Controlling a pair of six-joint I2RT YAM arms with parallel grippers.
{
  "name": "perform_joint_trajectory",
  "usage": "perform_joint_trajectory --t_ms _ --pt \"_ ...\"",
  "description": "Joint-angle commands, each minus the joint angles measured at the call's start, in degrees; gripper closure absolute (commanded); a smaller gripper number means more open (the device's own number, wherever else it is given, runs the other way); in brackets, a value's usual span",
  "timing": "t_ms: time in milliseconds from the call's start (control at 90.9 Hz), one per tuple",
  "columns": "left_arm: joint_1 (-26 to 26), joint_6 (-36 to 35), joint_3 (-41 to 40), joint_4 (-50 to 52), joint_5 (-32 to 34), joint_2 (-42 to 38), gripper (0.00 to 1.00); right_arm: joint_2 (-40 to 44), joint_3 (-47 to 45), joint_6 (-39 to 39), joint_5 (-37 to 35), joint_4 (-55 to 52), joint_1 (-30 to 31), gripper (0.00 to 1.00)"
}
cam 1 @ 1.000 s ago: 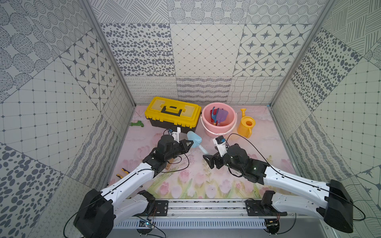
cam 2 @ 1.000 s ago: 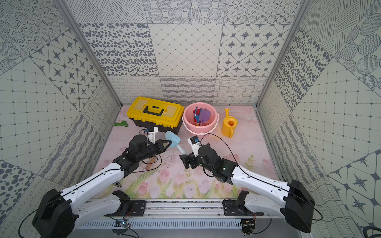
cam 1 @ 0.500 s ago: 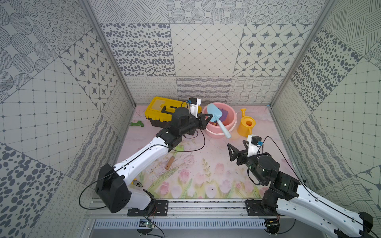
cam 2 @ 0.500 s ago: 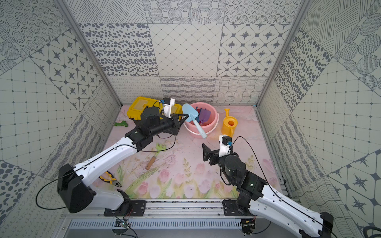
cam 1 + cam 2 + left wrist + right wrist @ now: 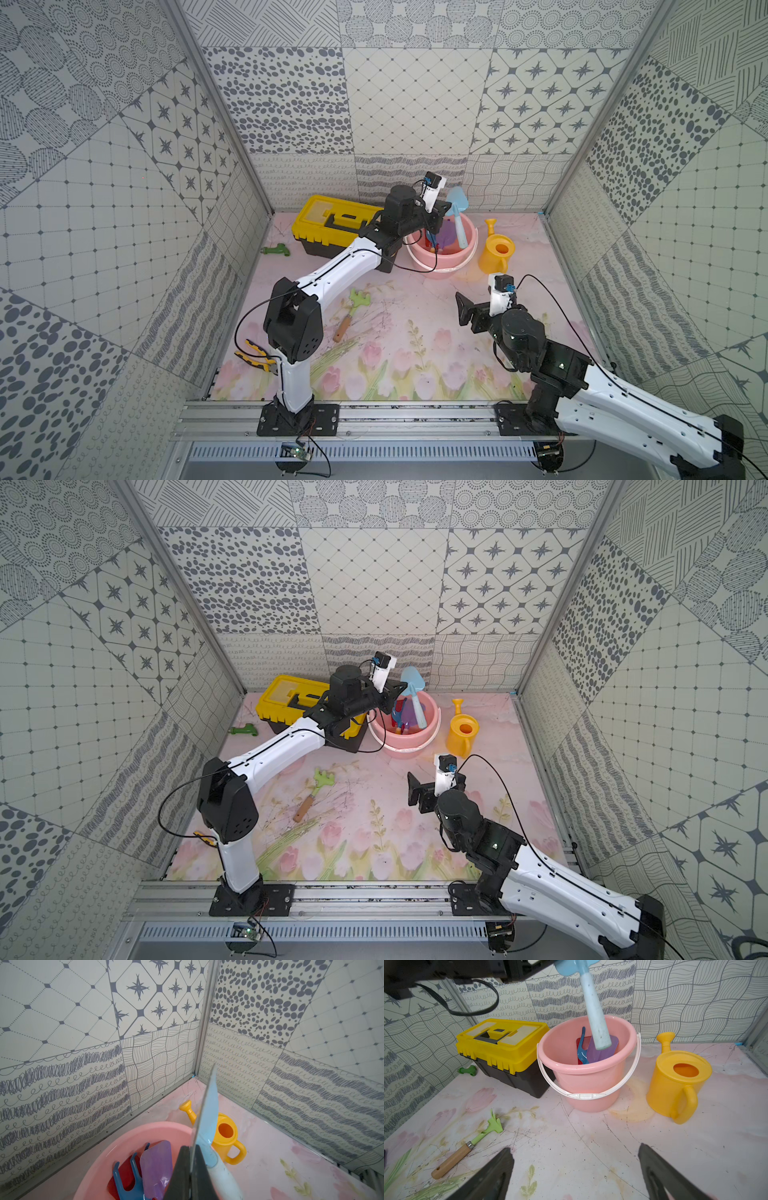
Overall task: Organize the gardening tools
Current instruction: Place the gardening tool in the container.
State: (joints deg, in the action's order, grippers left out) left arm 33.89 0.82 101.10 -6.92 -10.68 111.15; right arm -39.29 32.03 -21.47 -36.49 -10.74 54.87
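Left gripper (image 5: 192, 1150) is clamped edge-on across the blade of the light-blue trowel (image 5: 457, 201), close to the neck, and that grip is what I watch. The trowel hangs nearly upright at upper centre in both top views, blade up and pale handle down with a slight tilt. In the right wrist view its handle end sits within the mouth of the pink bucket (image 5: 583, 1082), in front of the purple scoop (image 5: 156, 1167). I cannot tell whether the tip is below the rim. The blue fork (image 5: 128, 1183) and red spade (image 5: 125, 1174) lean inside beside the scoop. The handle's axis points down into the bucket, so I judge that parting the jaws would drop it in handle-first. Just right of the bucket stands the yellow watering can (image 5: 496, 253), and just left sits the toolbox (image 5: 332, 220). The green rake (image 5: 351, 313) lies on the mat left of centre, tines toward the bucket. The right gripper (image 5: 575, 1147) hovers right of centre, jaws wide apart and empty, well apart from the bucket.
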Motion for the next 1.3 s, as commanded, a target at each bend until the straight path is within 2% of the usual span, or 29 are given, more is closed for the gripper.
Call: perform_joint_trajectory --t_ms 0,242,264,308,385,418,572,693,858,957,1090,1288 --pt "-1.99 -11.68 4.07 -1.28 -1.98 4.72 1.0 0.53 1.2 -0.8 -2.06 1.12 -0.52 0.03" --pt "-3.13 -10.5 3.31 -0.61 -3.44 8.3 1.0 -0.42 1.11 -1.37 -1.47 1.08 -1.93 0.03" --pt "-3.19 -10.42 3.01 -0.54 -3.88 8.36 0.95 -0.5 1.1 -1.44 -1.41 1.07 -2.0 0.03" --pt "-3.19 -10.01 2.47 -0.34 -4.53 8.38 0.76 -0.38 1.02 -1.57 -1.39 1.07 -2.17 0.03" --pt "-3.22 -7.84 1.5 -0.55 -4.41 7.84 0.3 -0.2 1.02 -1.77 -1.35 0.92 -2.29 0.03" --pt "-3.22 -6.38 1.02 -0.72 -4.28 7.39 0.22 -0.12 1.02 -1.82 -1.42 0.83 -2.26 0.03" --pt "-3.22 -0.12 -4.01 -4.46 -3.42 2.8 0.01 0.39 1.02 -2.06 -0.95 0.62 -2.35 0.03" --pt "-3.22 5.76 -8.86 -5.66 -1.07 -1.97 0.01 0.35 1.1 -2.12 0.57 0.46 -2.46 0.03" --pt "-3.19 13.83 -19.59 -5.43 8.43 -9.99 0.0 -2.87 2.17 -2.0 7.87 1.15 -2.49 0.03" --pt "-3.21 22.01 -29.32 -5.39 15.79 -16.33 0.0 -6.55 2.74 -1.59 14.23 2.83 -2.4 0.03" --pt "-3.22 32.26 -43.95 -6.02 20.91 -26.28 0.0 -14.41 5.39 -1.79 20.0 2.75 -2.2 0.03" --pt "-3.3 35.89 -60.52 -3.3 25.75 -35.67 0.0 -18.32 6.04 -2.26 21.47 3.76 -1.62 0.03"
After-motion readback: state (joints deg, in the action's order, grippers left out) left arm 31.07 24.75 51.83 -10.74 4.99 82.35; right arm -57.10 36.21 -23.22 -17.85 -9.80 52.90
